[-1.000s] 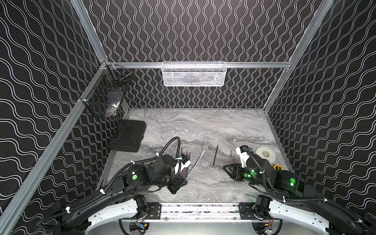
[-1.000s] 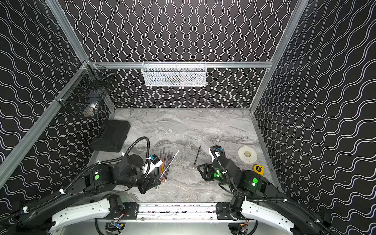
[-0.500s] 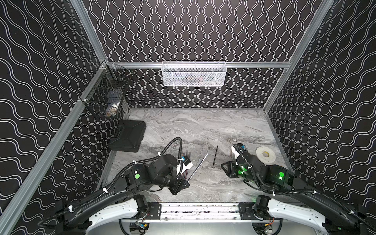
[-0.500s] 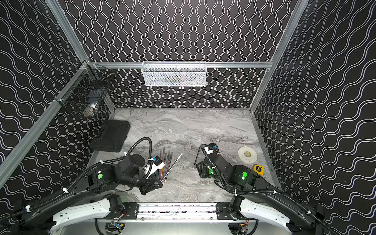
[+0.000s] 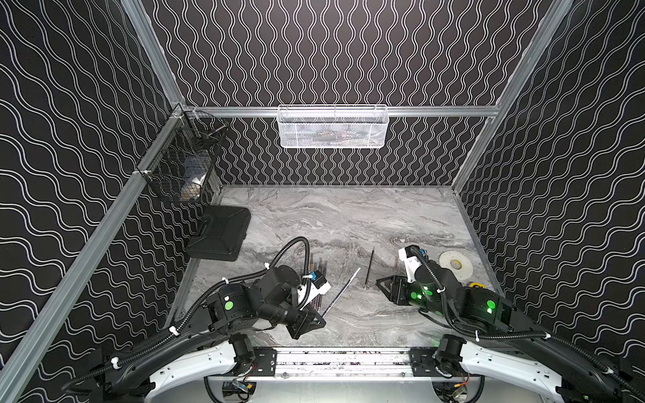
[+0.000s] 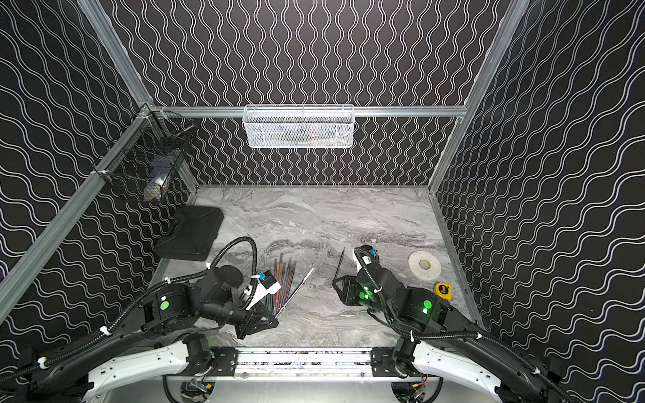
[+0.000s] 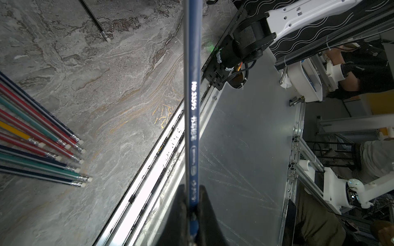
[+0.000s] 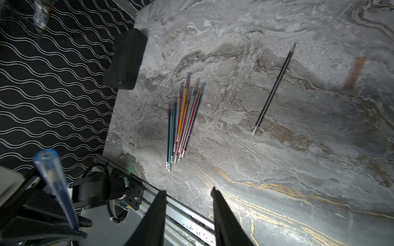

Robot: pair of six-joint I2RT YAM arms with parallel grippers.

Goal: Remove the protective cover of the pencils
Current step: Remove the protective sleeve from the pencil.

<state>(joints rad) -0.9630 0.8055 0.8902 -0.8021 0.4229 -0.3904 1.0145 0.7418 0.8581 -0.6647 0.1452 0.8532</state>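
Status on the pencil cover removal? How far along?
Done: one black pencil lies apart on the grey marble table, bare point showing. In hand: the left gripper is shut on a dark blue pencil whose clear plastic cover looks still on; the right gripper is open, empty, and apart from it. Left: the fanned bundle of coloured pencils, far ends apparently capped, though blurry.

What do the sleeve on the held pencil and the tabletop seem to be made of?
Sleeve: probably clear glossy plastic; the blue pencil shows through it. Tabletop: smooth, grey marble veining; real stone or printed laminate, cannot tell.
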